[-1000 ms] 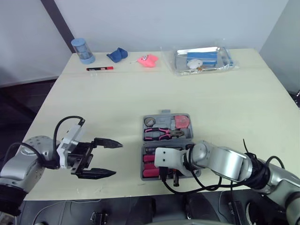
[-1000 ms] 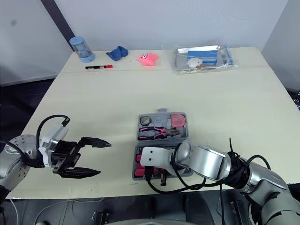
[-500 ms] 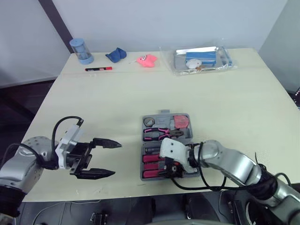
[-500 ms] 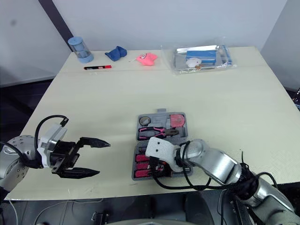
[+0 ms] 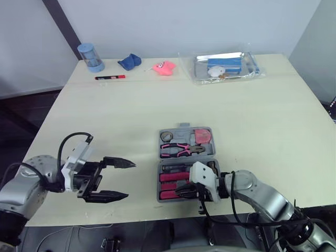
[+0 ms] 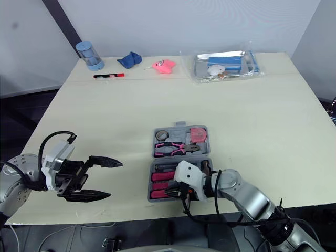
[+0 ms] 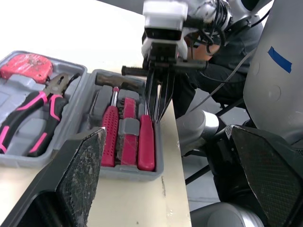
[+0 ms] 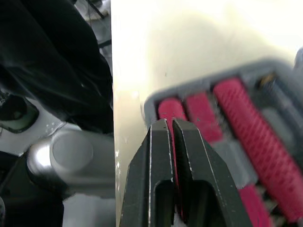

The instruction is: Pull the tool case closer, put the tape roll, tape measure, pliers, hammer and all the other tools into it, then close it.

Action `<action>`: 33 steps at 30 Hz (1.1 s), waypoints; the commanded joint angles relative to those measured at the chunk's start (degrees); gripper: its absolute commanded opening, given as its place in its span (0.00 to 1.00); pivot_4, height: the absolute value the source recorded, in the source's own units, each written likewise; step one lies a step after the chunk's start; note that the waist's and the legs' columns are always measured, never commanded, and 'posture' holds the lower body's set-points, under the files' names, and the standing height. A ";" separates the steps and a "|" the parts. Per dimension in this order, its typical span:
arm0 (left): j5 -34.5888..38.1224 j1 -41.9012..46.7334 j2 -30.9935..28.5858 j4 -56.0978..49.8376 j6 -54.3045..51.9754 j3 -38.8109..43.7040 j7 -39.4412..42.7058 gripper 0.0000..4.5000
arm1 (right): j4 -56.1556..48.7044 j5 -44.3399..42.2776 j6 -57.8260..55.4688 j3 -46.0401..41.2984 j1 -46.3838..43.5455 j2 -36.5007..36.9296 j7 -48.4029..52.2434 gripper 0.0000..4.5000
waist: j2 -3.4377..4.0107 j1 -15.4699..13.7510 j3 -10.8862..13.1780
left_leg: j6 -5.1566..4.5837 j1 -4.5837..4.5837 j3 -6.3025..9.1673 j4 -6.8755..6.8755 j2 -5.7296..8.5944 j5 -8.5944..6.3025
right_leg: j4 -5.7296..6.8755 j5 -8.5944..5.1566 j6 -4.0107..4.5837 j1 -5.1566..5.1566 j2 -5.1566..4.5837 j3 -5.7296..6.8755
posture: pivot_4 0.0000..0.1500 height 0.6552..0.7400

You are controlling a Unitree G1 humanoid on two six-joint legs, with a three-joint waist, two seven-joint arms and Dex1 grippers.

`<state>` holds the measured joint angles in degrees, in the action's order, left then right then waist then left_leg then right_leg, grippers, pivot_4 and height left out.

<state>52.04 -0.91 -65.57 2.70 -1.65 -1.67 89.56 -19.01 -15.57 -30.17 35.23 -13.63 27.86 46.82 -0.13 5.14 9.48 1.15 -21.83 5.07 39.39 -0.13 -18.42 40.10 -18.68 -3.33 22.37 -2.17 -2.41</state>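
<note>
Matt grey plastic tool case, ribbed pink handles, smooth matt cream table

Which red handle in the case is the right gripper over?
The outermost red handle, along the case rim nearest the robot; the shut right gripper points down at it.

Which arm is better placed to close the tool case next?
Right. The right tool, shut, sits at the case's near half; the left tool hovers open, off to the case's left.
</note>
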 commanded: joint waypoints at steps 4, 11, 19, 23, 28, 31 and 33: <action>0.43 -1.31 1.13 -2.65 -0.87 2.97 2.94 1.00 | 6.13 4.66 6.19 1.10 1.62 0.36 2.07 0.03 | 0.00 -0.10 0.00 | 0.00 0.02 0.00 0.00 0.00 0.00 | 0.01 0.00 0.00 -0.01 0.03 0.00 | 1.00 1.00; -0.45 -3.27 2.88 -3.65 -2.25 5.17 2.94 1.00 | 15.71 8.94 12.51 3.04 3.30 1.29 6.13 0.03 | -0.04 -0.38 -0.06 | -0.18 0.24 -0.01 0.00 -0.02 -0.10 | -0.02 0.00 0.00 -0.25 0.04 -0.02 | 1.00 1.00; -1.80 -5.75 9.31 -5.49 -7.17 8.96 -3.89 1.00 | 0.61 -0.54 13.05 -9.12 8.12 -4.10 0.42 0.03 | -0.10 -1.36 -0.12 | -0.18 0.30 0.03 0.00 -0.05 -0.10 | -0.02 0.00 0.01 -0.32 0.04 0.01 | 1.00 1.00; -2.40 -7.30 14.69 -8.55 -11.20 10.66 -13.01 1.00 | -9.38 -6.33 9.87 -16.35 11.93 -4.50 -2.97 0.03 | -0.15 -1.57 -0.15 | -0.18 0.24 0.05 0.04 -0.05 -0.10 | -0.03 0.01 -0.01 -0.31 -0.04 0.00 | 1.00 1.00; -4.84 -7.12 20.36 -8.69 -12.07 11.84 -19.08 1.00 | -9.08 -10.16 7.32 -25.73 13.75 -2.99 -5.30 0.03 | -0.19 -2.02 -0.18 | -0.15 0.24 0.09 0.04 -0.05 -0.09 | -0.02 0.01 0.00 -0.32 -0.05 0.04 | 1.00 1.00; -7.58 -6.66 22.64 -6.37 -10.26 12.21 -19.61 1.00 | -6.52 -9.75 11.04 -29.99 16.39 0.14 -2.47 0.14 | -0.18 -2.57 -0.18 | -0.16 0.25 0.04 0.04 -0.01 -0.09 | -0.05 0.02 0.01 -0.32 -0.07 0.01 | 1.00 1.00; -8.97 -6.98 23.51 -3.88 -9.14 13.40 -19.12 1.00 | -4.89 -11.42 14.17 -35.07 21.56 3.77 2.02 0.29 | -0.19 -2.87 -0.18 | -0.16 0.24 0.02 0.03 0.01 -0.09 | -0.11 0.02 0.01 -0.33 -0.07 0.02 | 1.00 1.00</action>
<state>44.25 -7.58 -42.26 -2.74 -12.44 9.25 70.05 -23.64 -25.01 -19.63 4.75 4.73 29.80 44.92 -0.32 2.26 9.31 1.00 -21.61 5.11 39.41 -0.13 -18.51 39.98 -18.66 -3.32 22.05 -2.23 -2.37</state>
